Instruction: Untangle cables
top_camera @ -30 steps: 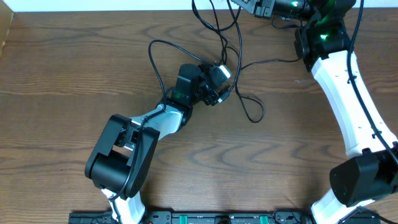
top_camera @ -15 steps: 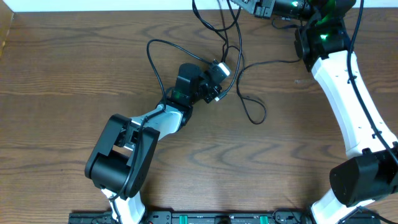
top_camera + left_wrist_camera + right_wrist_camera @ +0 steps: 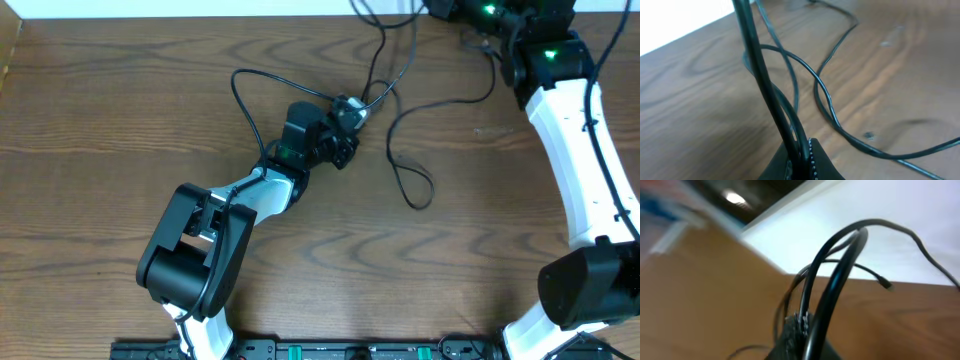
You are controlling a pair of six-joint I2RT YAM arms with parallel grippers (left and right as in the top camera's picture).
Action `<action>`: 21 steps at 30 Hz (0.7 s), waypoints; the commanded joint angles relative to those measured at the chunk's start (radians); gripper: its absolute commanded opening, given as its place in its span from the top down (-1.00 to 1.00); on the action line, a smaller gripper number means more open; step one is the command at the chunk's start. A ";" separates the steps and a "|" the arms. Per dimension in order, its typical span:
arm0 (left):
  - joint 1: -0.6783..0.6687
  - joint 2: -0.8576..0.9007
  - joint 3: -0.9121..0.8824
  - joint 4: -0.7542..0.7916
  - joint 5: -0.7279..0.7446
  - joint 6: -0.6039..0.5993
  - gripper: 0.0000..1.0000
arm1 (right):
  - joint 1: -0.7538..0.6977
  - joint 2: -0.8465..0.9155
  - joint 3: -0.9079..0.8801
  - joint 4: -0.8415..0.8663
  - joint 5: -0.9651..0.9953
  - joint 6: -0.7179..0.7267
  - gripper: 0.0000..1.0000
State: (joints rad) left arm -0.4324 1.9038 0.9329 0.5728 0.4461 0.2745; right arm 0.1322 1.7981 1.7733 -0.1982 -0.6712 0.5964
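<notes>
Drawn farther away from left gripper by right gripper, both clamped on cables strung between them, slack loops lying beside left jaws; likely fault: crossings cinching into knots under further pull.

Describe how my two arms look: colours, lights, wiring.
Both arms have white links between bulky black joint housings. The left arm shows a green light near its wrist; the right arm shows two, with a thin black wire along its white link.
</notes>
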 commanded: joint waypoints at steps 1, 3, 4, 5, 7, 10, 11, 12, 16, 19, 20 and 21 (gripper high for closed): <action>0.004 -0.046 0.019 -0.005 0.147 -0.057 0.85 | -0.002 -0.027 0.011 -0.093 0.257 -0.243 0.98; 0.004 -0.065 0.019 -0.036 0.153 -0.060 0.85 | -0.002 -0.025 0.011 -0.151 0.351 -0.311 0.98; 0.004 -0.077 0.019 -0.059 0.154 -0.060 0.85 | -0.002 -0.023 0.011 -0.173 0.399 -0.337 0.98; 0.004 -0.093 0.019 -0.093 0.154 -0.060 0.86 | -0.002 -0.019 0.011 -0.193 0.460 -0.360 0.98; 0.004 -0.129 0.019 -0.176 0.163 -0.060 0.85 | -0.004 -0.013 0.011 -0.216 0.557 -0.403 0.98; 0.004 -0.190 0.019 -0.311 0.227 -0.060 0.85 | -0.014 0.001 0.010 -0.240 0.653 -0.438 0.98; 0.004 -0.211 0.019 -0.353 0.254 -0.059 0.85 | -0.017 0.010 0.010 -0.245 0.657 -0.438 0.98; 0.003 -0.228 0.019 -0.385 0.280 -0.059 0.85 | -0.018 0.019 0.010 -0.248 0.653 -0.438 0.98; 0.003 -0.288 0.019 -0.503 0.373 -0.060 0.85 | -0.009 0.071 0.010 -0.259 0.628 -0.438 0.98; 0.003 -0.314 0.019 -0.582 0.393 -0.060 0.85 | 0.006 0.124 0.010 -0.257 0.568 -0.442 0.98; 0.003 -0.317 0.019 -0.605 0.397 -0.060 0.85 | 0.011 0.142 0.010 -0.254 0.549 -0.442 0.98; 0.003 -0.317 0.019 -0.626 0.404 -0.060 0.85 | 0.016 0.163 0.010 -0.251 0.534 -0.441 0.98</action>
State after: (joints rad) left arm -0.4320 1.6047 0.9398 -0.0120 0.7803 0.2173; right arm 0.1284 1.8973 1.7729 -0.4522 -0.0952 0.1814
